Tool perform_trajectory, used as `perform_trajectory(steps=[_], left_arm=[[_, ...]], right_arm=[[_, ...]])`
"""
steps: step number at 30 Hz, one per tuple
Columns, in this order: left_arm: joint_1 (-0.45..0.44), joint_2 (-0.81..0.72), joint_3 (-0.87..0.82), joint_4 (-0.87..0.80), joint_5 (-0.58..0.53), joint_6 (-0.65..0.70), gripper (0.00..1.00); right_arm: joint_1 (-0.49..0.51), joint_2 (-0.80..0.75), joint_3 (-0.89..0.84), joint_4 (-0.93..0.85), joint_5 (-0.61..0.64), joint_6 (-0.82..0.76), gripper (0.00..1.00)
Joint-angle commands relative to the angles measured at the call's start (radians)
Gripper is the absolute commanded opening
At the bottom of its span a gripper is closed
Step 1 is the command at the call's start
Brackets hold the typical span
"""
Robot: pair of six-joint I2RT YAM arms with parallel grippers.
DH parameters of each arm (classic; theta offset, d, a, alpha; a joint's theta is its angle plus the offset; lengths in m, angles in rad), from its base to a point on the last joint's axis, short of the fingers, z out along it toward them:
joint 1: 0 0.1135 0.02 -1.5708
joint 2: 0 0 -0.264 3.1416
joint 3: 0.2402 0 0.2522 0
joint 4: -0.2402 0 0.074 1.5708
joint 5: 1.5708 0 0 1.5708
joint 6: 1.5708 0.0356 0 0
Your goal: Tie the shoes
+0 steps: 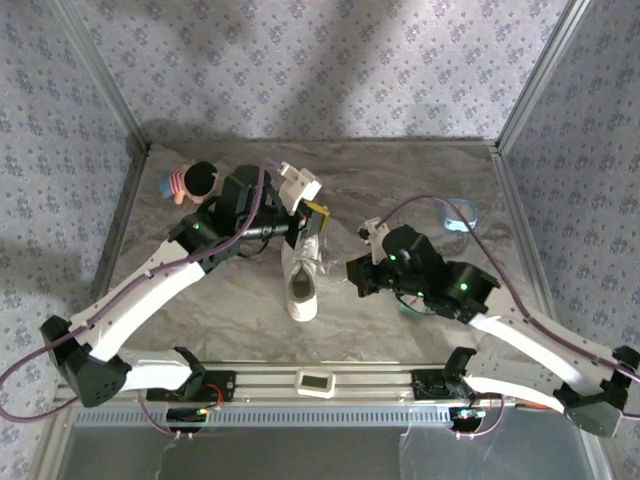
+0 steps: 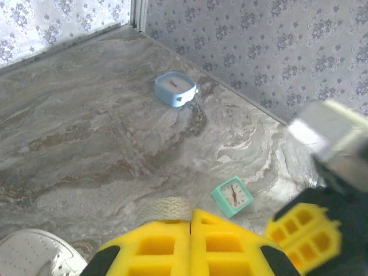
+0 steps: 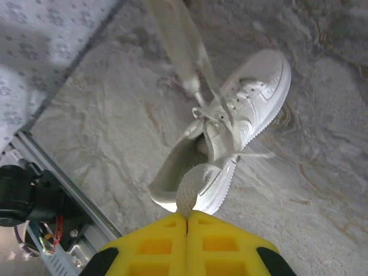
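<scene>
White sneaker (image 1: 302, 285) lies at the middle of the surface (image 1: 400, 200), toe toward 12 o'clock; left gripper (image 2: 191, 221) is clamped tight on a lace end (image 2: 169, 206); right gripper (image 3: 187, 217) likewise pinches the second lace (image 3: 188, 192); step in hand, I judge: both laces held; next calls for crossing them without slipping.

The top camera looks steeply down from above the near edge over the whole table (image 1: 400, 190). The left wrist camera, just behind the left gripper (image 2: 191, 221), faces the far walls (image 2: 259, 46). The right one, behind the right gripper (image 3: 187, 217), looks down closely on the shoe (image 3: 230, 132), which all three views share.
</scene>
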Motion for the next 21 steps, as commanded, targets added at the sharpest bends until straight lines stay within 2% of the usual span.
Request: perform_trajectory(steps=[1, 6, 10, 16, 21], left_arm=[[0.037, 0.027, 0.066, -0.03, -0.005, -0.035, 0.01], [0.068, 0.038, 0.063, -0.008, 0.007, -0.066, 0.01], [0.063, 0.035, 0.069, 0.015, 0.1, -0.059, 0.01], [-0.003, -0.019, 0.058, -0.065, 0.209, 0.068, 0.01], [-0.018, -0.089, -0.045, -0.166, 0.265, 0.124, 0.01]], right_arm=[[0.006, -0.077, 0.025, -0.019, 0.038, -0.046, 0.0], [0.004, -0.121, 0.048, -0.033, 0.06, -0.08, 0.0], [0.004, -0.095, 0.03, -0.013, 0.015, -0.075, 0.0], [-0.01, -0.056, 0.004, 0.022, -0.023, -0.052, 0.0], [-0.042, -0.064, -0.013, 0.036, -0.048, -0.051, 0.0]])
